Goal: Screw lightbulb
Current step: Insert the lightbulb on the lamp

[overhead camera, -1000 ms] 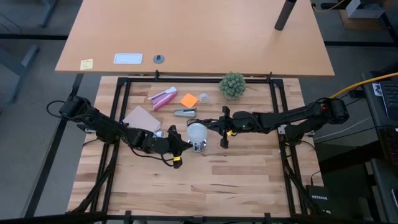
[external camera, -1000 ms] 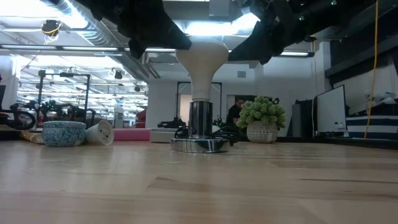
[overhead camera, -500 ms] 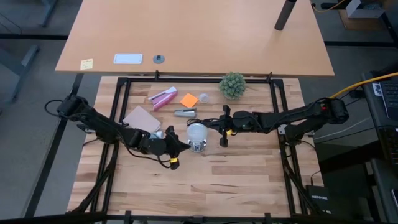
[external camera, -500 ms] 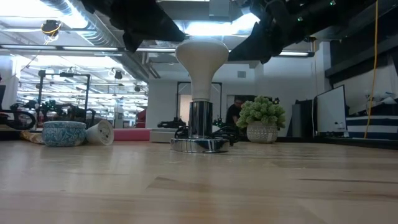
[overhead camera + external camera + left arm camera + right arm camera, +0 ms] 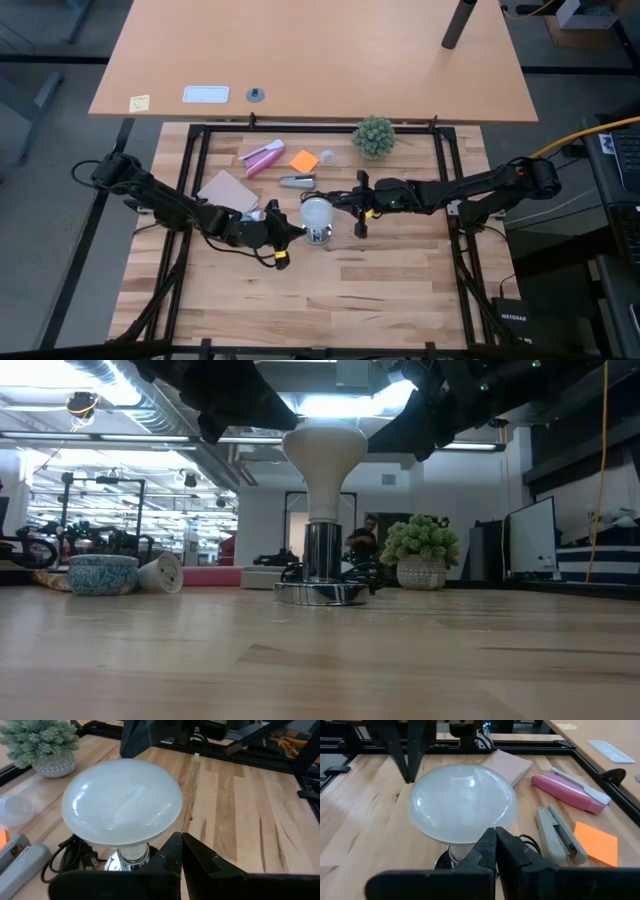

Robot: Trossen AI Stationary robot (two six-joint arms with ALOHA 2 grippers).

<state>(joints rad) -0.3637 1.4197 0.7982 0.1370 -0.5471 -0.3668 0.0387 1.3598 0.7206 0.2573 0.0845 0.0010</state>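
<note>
We saw the lightbulb (image 5: 316, 212), a white frosted dome on a narrow neck, standing upright in a shiny metal socket (image 5: 322, 565) mid-table. Our left hand (image 5: 298, 234) and right hand (image 5: 335, 201), both pinched shut and empty, flanked the bulb. Seemingly seated; next likely checking tightness.

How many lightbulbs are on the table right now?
1. The lightbulb stands upright in the metal socket mid-table, between the two grippers. No spare shows in any view, though the arms could hide one.
</note>
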